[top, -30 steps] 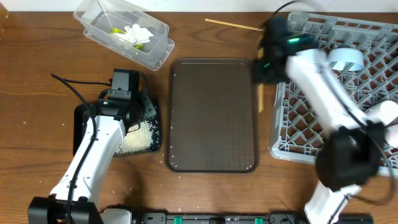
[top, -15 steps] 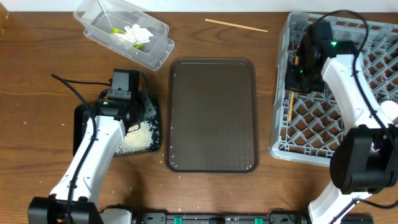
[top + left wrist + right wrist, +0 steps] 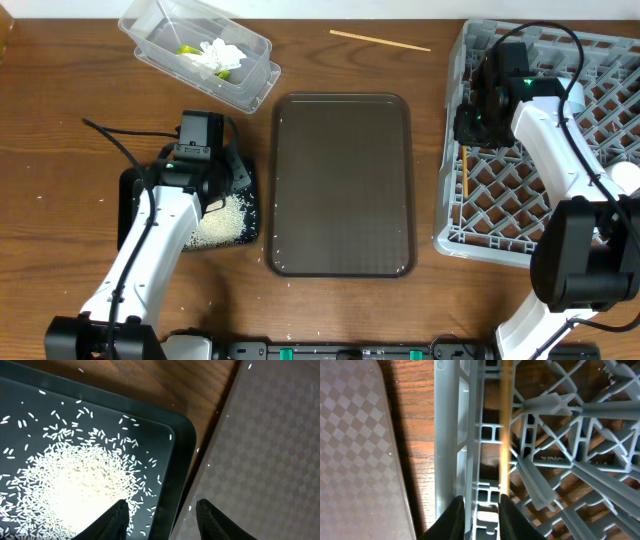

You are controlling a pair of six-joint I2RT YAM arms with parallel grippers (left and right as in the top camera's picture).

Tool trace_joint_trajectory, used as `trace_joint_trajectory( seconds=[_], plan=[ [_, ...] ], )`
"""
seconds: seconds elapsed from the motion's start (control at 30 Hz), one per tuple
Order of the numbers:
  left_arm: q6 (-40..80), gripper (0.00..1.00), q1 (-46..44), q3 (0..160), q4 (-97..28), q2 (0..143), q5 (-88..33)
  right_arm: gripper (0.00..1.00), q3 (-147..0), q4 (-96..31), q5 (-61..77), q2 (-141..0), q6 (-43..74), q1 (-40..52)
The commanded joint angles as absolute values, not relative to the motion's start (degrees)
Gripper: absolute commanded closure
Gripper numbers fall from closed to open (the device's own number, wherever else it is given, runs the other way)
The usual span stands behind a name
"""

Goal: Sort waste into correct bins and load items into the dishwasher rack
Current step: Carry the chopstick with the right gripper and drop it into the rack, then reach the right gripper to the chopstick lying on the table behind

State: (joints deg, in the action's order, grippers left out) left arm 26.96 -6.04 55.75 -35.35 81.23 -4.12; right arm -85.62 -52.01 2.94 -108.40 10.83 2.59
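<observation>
My right gripper (image 3: 478, 128) hovers over the left edge of the grey dishwasher rack (image 3: 450, 205). Its jaws (image 3: 479, 501) stand slightly open over the rack wall (image 3: 447, 435), with nothing between them. One chopstick (image 3: 506, 435) lies in the rack along that wall (image 3: 466, 178), beside my right finger. The other chopstick (image 3: 380, 40) lies on the table at the back. My left gripper (image 3: 162, 505) is open and empty, hovering above the rim of the black tray (image 3: 180, 485), which holds rice (image 3: 225, 220). The clear tub (image 3: 255, 85) holds the tissue (image 3: 215, 55) and wrapper (image 3: 188, 49).
The brown serving tray (image 3: 342, 185) lies between the black tray and the rack. A pale cup (image 3: 556, 95) and a white item (image 3: 622, 185) sit in the rack's right part. A few rice grains are scattered on the wood near the black tray's back right corner.
My right arm swung from beside the brown tray to the rack's left edge with the chopstick. Its jaws then parted, leaving the chopstick lying in the rack. The left arm stayed still.
</observation>
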Motion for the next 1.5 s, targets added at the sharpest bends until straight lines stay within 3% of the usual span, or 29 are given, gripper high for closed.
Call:
trace_joint_trajectory(
  seconds=[0.0, 0.17, 0.33, 0.43, 0.5, 0.57, 1.0, 1.47],
  plan=[
    [26.6, 0.53, -5.8, 55.6, -35.2, 80.8, -3.8, 0.78, -85.5, -51.7, 3.3, -108.6, 9.9, 2.7],
    [26.6, 0.53, -5.8, 55.6, -34.3, 80.8, -3.8, 0.75, -86.8, -47.7, 3.4, -108.3, 5.4, 3.1],
    [26.6, 0.44, -5.8, 55.6, -33.8, 80.8, -3.8, 0.72, -91.0, -43.9, 3.4, -108.3, 3.7, 3.8],
    [26.6, 0.41, -5.8, 55.6, -33.3, 80.8, -3.9, 0.78, -92.3, -43.1, 3.5, -108.3, 3.8, 4.1],
    [26.6, 0.41, -5.8, 55.6, -32.4, 80.8, -3.9, 0.92, -92.3, -42.5, 3.5, -108.3, 3.7, 4.6],
    [26.2, 0.41, -5.9, 55.6, -31.0, 80.8, -4.3, 0.97, -92.3, -41.9, 3.4, -108.3, 3.7, 5.0],
    [17.1, 0.41, -10.9, 65.5, -26.0, 87.8, -6.7, 0.99, -92.3, -44.9, 3.7, -108.2, 4.1, 5.2],
    [17.2, 0.40, -11.2, 66.7, -31.1, 89.3, -6.6, 0.99, -92.3, -8.2, 5.8, -112.9, -5.0, 9.9]
  ],
)
